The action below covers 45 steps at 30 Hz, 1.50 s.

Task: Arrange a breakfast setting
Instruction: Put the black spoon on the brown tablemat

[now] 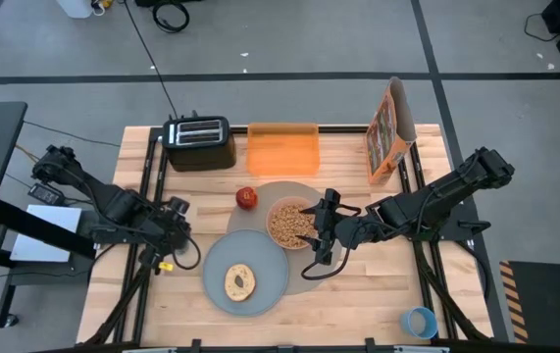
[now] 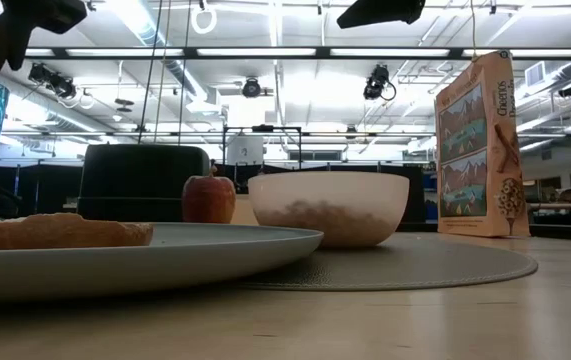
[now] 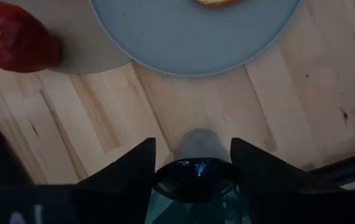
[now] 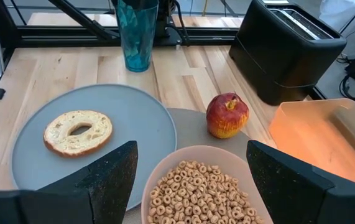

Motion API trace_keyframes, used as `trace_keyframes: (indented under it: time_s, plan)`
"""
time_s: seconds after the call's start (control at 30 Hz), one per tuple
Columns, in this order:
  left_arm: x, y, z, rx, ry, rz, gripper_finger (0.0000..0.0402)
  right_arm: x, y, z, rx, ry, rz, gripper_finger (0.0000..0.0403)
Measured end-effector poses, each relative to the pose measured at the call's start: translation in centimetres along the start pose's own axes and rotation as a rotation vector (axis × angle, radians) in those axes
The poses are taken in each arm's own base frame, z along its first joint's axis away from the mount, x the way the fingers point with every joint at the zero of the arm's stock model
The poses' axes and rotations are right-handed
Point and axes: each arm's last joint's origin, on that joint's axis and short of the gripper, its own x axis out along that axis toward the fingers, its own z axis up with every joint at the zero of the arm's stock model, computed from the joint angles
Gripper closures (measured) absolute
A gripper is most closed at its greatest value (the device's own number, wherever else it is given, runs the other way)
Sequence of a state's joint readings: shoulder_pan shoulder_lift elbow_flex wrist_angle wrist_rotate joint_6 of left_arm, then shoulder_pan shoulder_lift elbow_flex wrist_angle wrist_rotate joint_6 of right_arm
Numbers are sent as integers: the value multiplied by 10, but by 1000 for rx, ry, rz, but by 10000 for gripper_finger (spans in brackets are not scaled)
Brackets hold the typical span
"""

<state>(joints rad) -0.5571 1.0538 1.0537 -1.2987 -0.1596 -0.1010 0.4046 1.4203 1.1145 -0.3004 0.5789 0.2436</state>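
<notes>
Left of centre in the high view, left gripper clamped around a tall teal glass, standing on the table just left of the grey plate. Bagel lies on the plate. Centre frame, right gripper with fingers apart, empty, over the pink bowl of cereal on the taupe mat. Apple at the mat's upper-left edge. Blue cup lower right. Toaster, orange tray, cereal box along the top.

Black toaster beside orange tray, upright cereal box further along
</notes>
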Motion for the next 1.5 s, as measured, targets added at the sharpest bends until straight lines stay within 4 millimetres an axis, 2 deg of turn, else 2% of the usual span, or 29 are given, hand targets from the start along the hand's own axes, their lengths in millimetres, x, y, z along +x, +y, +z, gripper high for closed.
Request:
trace_keyframes:
  time_s: [0.17, 0.4, 0.53, 0.77, 1.37, 1.5]
  plan:
    - [-12, 2, 0, -19, -2, 0, 195, 0, 0, 1, 8, -13, 3, 94]
    - [-49, 7, 9, -64, -113, -15, 198, 0, 0, 1, 9, -13, 3, 94]
    - [-68, 10, 6, -99, -123, -18, 198, 0, 0, 2, 18, -16, 4, 94]
    - [-90, 15, -3, -171, -100, -18, 198, 0, 1, 2, 33, -19, 7, 94]
    - [-160, 27, -9, -318, -370, -75, 198, -1, 3, 12, 81, -106, 36, 94]
    - [-168, 28, -11, -322, -403, -82, 198, -1, 4, 16, 86, -142, 43, 94]
